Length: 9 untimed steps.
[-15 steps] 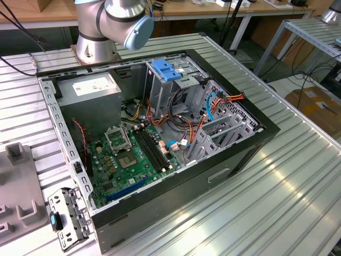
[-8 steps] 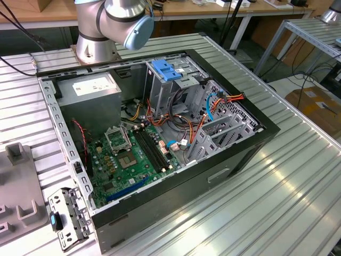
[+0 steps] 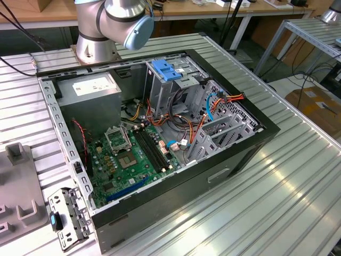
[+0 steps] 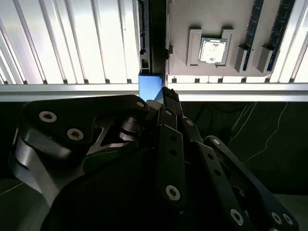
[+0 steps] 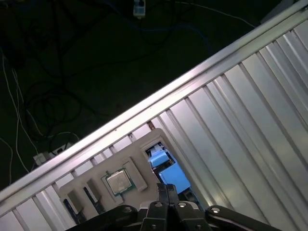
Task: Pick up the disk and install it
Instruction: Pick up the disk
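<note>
In both wrist views my gripper (image 5: 168, 191) (image 4: 166, 98) hangs near the table's edge, its black fingers pressed together with nothing between them. Just beyond the fingertips the disk (image 5: 167, 172) (image 4: 150, 85) stands on edge in a slot at the side of a grey parts tray (image 5: 139, 156) (image 4: 192, 14). Its blue plastic end shows, and the rest is seen edge-on as a dark strip. The gripper is close above the blue end; I cannot tell whether they touch. The open computer case (image 3: 160, 133) lies on the table in the exterior view.
The tray holds a processor (image 5: 118, 182) (image 4: 211, 50) and memory sticks (image 4: 252, 29). In the case are a drive cage with a blue bracket (image 3: 167, 71), a power-supply box (image 3: 88, 88), a motherboard (image 3: 133, 160) and loose cables (image 3: 213, 104). A metal bracket (image 3: 66, 216) lies beside it.
</note>
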### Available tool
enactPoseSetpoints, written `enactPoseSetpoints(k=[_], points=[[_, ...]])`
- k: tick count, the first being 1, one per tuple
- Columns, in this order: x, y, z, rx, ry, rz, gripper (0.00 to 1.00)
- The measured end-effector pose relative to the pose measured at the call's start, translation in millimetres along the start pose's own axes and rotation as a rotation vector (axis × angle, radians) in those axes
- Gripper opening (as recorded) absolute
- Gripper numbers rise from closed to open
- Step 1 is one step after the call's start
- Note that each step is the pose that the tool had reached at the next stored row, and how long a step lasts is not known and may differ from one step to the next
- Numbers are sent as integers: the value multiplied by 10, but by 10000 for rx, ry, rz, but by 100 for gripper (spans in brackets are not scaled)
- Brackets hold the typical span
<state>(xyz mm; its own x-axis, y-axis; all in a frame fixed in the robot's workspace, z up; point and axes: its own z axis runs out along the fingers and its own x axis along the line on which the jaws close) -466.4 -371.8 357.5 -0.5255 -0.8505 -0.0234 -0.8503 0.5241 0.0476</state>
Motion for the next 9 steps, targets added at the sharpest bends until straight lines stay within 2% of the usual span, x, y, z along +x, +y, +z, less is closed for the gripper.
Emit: enactPoseSetpoints(k=[4, 6, 9], points=[[0, 0, 0, -17, 33, -683, 11], [0, 0, 0, -31, 62, -1284, 11], [0, 0, 0, -43, 87, -1817, 11]])
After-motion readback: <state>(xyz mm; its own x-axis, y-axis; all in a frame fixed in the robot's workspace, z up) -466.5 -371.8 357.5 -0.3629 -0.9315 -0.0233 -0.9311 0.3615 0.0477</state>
